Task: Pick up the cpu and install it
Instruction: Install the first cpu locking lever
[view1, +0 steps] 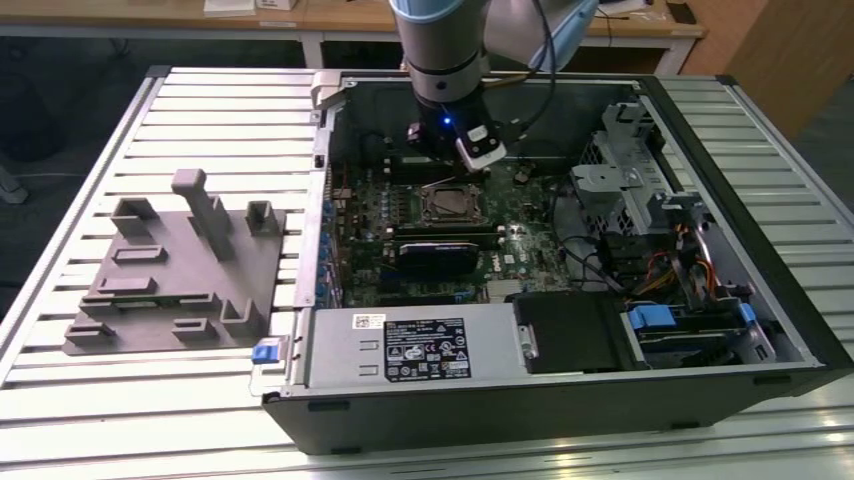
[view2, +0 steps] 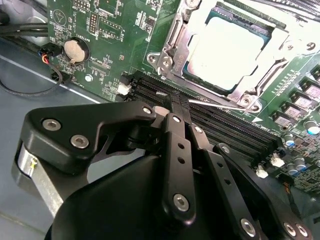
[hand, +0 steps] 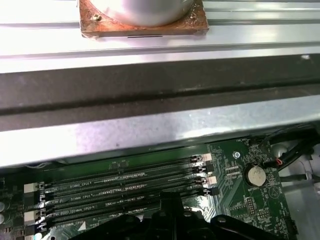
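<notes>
Lying flat in the metal-framed socket (view2: 235, 55) of the green motherboard (view2: 115, 30), the silvery-white square cpu (view2: 227, 47) faces upward inside the open black computer case (view1: 747, 330). The black tool (view2: 177, 107), fingers pressed together and holding nothing, hangs beside the socket over black memory slots (hand: 125, 182). The exterior view adds a grey moulded fixture (view1: 174, 270) on the slatted worktop (view1: 80, 180).

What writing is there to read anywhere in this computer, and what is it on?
Power supply label: print too small to read.
Small sticker beside it: too small to read.
Markings by the memory slots: too blurred to read.
No text reads clearly.
</notes>
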